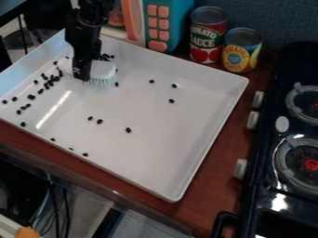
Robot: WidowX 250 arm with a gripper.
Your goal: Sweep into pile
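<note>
The jaws of the black two-finger gripper (81,76) seem clamped on the white, pale-bristled brush (103,69), which a hard stroke could twist, scattering small black beans (56,78) near them.

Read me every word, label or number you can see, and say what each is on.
"TOMATO SAUCE": on the red can.
"PINEAPPLE": on the yellow can; the rest of its label is too small to read.
Any marks on the orange buttons are too small to read.
</note>
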